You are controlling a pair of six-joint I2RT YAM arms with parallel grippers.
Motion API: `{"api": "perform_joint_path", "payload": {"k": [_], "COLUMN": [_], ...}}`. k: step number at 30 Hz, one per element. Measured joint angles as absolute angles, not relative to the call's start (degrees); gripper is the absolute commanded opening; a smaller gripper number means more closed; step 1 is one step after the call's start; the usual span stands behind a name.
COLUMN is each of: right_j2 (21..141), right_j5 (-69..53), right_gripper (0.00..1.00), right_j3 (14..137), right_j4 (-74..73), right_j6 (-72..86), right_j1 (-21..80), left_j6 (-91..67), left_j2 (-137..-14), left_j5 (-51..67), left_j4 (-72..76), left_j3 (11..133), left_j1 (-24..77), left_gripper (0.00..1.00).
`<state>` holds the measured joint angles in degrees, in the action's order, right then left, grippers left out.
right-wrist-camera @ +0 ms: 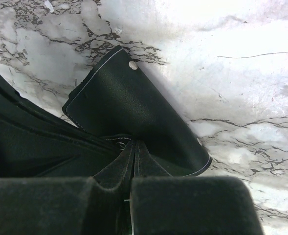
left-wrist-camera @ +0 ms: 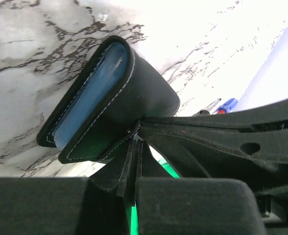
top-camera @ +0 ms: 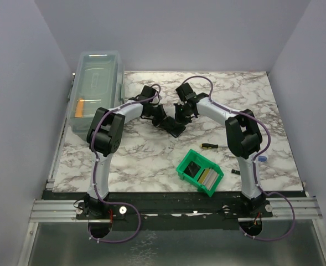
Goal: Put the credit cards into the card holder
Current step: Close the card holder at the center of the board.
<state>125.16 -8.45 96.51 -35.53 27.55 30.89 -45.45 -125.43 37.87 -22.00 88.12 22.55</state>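
1. Far left, rear: a clear lidded box (top-camera: 96, 88) sits at the edge of the marble bench (top-camera: 146, 160). Something orange shows through its wall.
2. Left of centre: the left hand (top-camera: 165, 123) reaches toward mid-bench. In the left wrist view its fingers are clenched together on one edge of the card holder (left-wrist-camera: 109, 98).
3. Centre: the card holder (top-camera: 175, 128) is between the two hands, toward the rear of the bench. It is black with white stitching. It is folded partway, and the blue-grey inner face shows in the left wrist view. I cannot tell whether it touches the bench.
4. Just right of centre: the right hand (top-camera: 180, 118) comes in from the other side. In the right wrist view it is pinched shut on the holder's black outer flap (right-wrist-camera: 134, 107), below a small metal stud.
5. Right of centre, nearer the arm bases: the green bin (top-camera: 185, 173) sits tilted to the bench edge. The credit cards (top-camera: 206, 176) lie inside it, one dark and the others pale. They are well apart from the holder.
6. Just behind the bin: a small screwdriver (top-camera: 210, 146) with a yellow tip on its handle lies flat.
7. Far right: a blue-handled screwdriver (top-camera: 260, 159) lies beside the right arm.
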Motion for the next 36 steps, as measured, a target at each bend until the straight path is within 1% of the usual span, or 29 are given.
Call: {"api": "perform_joint_path", "payload": {"k": [9,11,14,16,17,18,20,22,25,28,29,30,34,36], "right_j2": [124.9,124.86,124.53,124.05,123.61,123.15,122.15,121.38,119.57,116.22,114.83,113.58,111.33,111.94], "right_j5": [-7.22,-7.16,-7.6,-9.02,-10.13,-11.25,-12.78,-13.34,-13.89,-14.92,-15.4,-15.79,-16.53,-16.56], "right_gripper": [0.0,0.02,0.11,0.22,0.26,0.31,0.4,0.52,0.76,0.95,0.99,0.99,0.99,1.0], "right_j3": [96.66,96.71,96.36,95.53,94.76,94.0,92.86,92.33,91.72,89.32,88.03,86.78,83.42,83.22], "right_j4": [-35.31,-35.29,-34.92,-33.98,-33.19,-32.38,-31.4,-31.31,-31.29,-30.13,-29.54,-28.86,-25.87,-24.86], "right_j6": [24.58,24.1,23.83,23.92,24.12,24.29,24.29,23.68,21.28,16.88,15.05,13.19,6.59,4.49], "right_j1": [31.66,31.75,31.64,31.0,30.39,29.82,29.04,28.4,27.99,27.49,27.35,27.31,27.38,27.4], "left_j6": [-48.69,-49.1,-48.73,-47.37,-46.63,-45.74,-43.7,-41.85,-39.48,-37.89,-37.5,-36.97,-35.03,-34.17], "left_j2": [-127.57,-127.81,-127.31,-126.52,-126.17,-125.75,-125.01,-124.2,-121.54,-116.16,-114.1,-111.77,-99.07,-94.11], "left_j5": [33.12,32.25,30.39,28.51,27.62,26.59,24.29,22.48,22.17,23.0,23.46,24.14,27.42,28.56], "left_j4": [-30.68,-32.01,-32.86,-33.23,-33.47,-33.71,-34.04,-34.39,-35.03,-35.31,-35.31,-34.98,-33.3,-32.73], "left_j3": [93.69,94.5,94.94,95.02,95.09,95.13,95.48,96.05,96.2,96.16,96.09,95.79,92.09,89.95], "left_j1": [23.14,23.33,23.86,24.45,24.62,24.73,24.56,23.94,22.92,22.35,22.35,22.41,22.63,22.74], "left_gripper": [0.0,0.0,0.0,0.0,0.04,0.12,0.24,0.36,0.45,0.55,0.58,0.61,0.69,0.71]}}
